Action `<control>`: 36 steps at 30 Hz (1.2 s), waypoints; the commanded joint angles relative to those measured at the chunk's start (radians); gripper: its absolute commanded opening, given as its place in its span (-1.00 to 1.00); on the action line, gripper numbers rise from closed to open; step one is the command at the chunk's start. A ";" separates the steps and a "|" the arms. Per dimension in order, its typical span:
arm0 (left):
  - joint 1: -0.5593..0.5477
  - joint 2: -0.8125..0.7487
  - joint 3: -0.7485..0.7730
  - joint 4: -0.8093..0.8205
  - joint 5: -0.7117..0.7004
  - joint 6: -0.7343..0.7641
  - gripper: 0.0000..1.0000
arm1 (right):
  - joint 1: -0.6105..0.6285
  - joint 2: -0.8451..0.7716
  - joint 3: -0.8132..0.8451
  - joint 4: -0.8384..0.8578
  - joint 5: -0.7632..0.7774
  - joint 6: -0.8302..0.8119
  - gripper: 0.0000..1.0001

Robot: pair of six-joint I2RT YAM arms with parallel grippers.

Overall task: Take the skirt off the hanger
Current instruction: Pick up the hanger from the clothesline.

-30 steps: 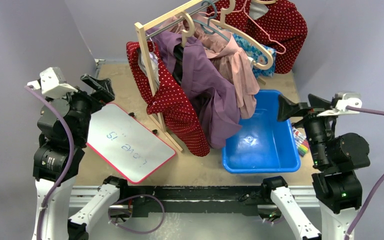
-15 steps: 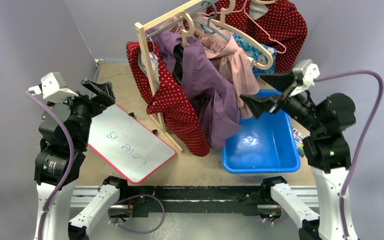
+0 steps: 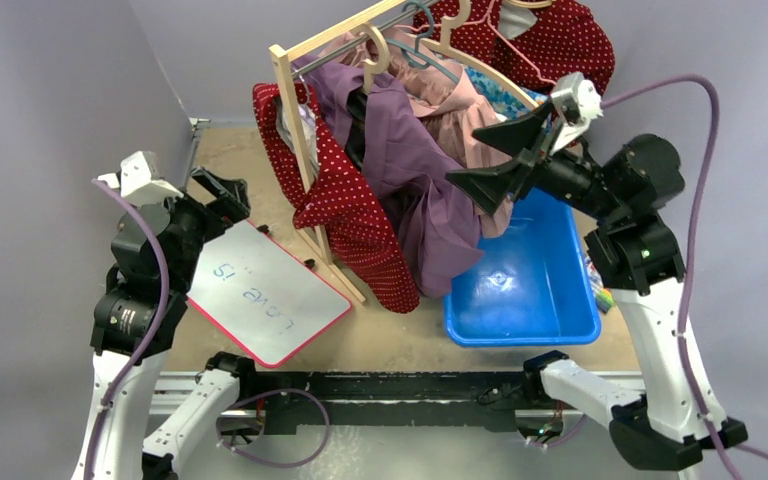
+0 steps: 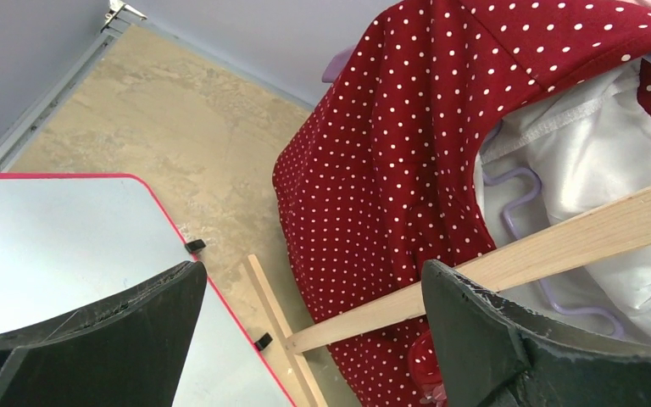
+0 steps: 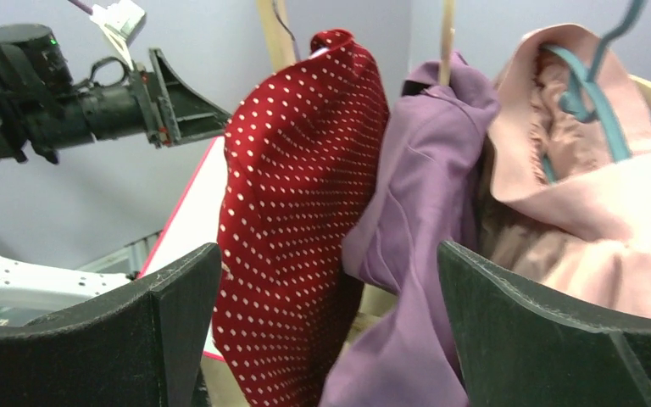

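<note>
The skirt (image 3: 345, 215), red with white dots, hangs at the near end of the wooden rack (image 3: 290, 110) and drapes down past the rack's foot toward the table (image 3: 225, 150). Through the left wrist camera I see its white lining and a lavender hanger (image 4: 513, 180) inside the waist, with one of the rack's wooden bars crossing in front of them in that view. My left gripper (image 4: 314, 270) has its jaws spread wide with nothing between them. It hovers over the far edge of the whiteboard (image 3: 260, 285), pointed at the skirt and apart from it. My right gripper (image 3: 460, 157) is raised above the blue bin (image 3: 525, 300), jaws also wide apart and holding nothing, aimed at the hanging clothes from the right. Its fingertips are just beside the pink garment (image 3: 485, 140), and I cannot tell whether they touch it. A purple garment (image 3: 415, 170) hangs between the pink one and the skirt.
</note>
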 commanded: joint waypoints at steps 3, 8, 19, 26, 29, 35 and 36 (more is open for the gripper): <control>0.008 -0.016 -0.012 0.037 0.006 -0.013 0.96 | 0.256 0.104 0.126 -0.054 0.326 -0.005 0.93; 0.008 -0.008 -0.009 0.024 0.001 -0.001 0.96 | 0.435 0.211 0.219 -0.122 0.565 -0.028 0.85; 0.008 0.007 -0.013 0.006 -0.066 0.066 0.96 | 0.733 0.398 0.364 -0.231 0.954 -0.073 0.56; 0.008 -0.012 -0.051 0.045 -0.037 0.072 0.96 | 0.781 0.462 0.413 -0.265 1.079 -0.079 0.22; 0.008 -0.013 -0.065 0.055 0.001 0.072 0.96 | 0.783 0.470 0.414 -0.243 1.075 -0.083 0.02; 0.008 -0.016 -0.054 0.042 -0.002 0.087 0.96 | 0.783 0.459 0.363 -0.127 0.973 -0.085 -0.03; 0.008 -0.018 -0.052 0.040 0.000 0.088 0.96 | 0.783 0.463 0.362 -0.120 0.969 -0.085 -0.08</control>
